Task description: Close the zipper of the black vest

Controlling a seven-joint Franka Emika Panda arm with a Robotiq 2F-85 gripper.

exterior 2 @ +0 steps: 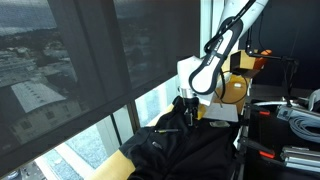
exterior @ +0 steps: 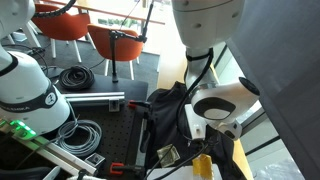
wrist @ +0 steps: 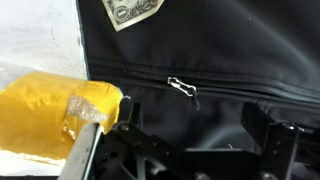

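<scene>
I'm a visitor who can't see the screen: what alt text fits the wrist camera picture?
A black vest fills the view, its zipper line running across with a small metal pull near the middle. The gripper sits below with jaws apart, and a yellow block lies at the left.

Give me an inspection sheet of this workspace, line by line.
Surface: light wooden table top, partly covered by the vest.
Job's things: black vest lies crumpled on the table. Its zipper pull shows in the wrist view. How far the zipper is shut cannot be told.
Clutter: yellow block beside the vest.
Tool: tool sits over the vest near the zipper pull, fingers apart, holding nothing.
Cables: two coils on the bench.
Surroundings: orange chairs behind, and a shaded window alongside.
</scene>
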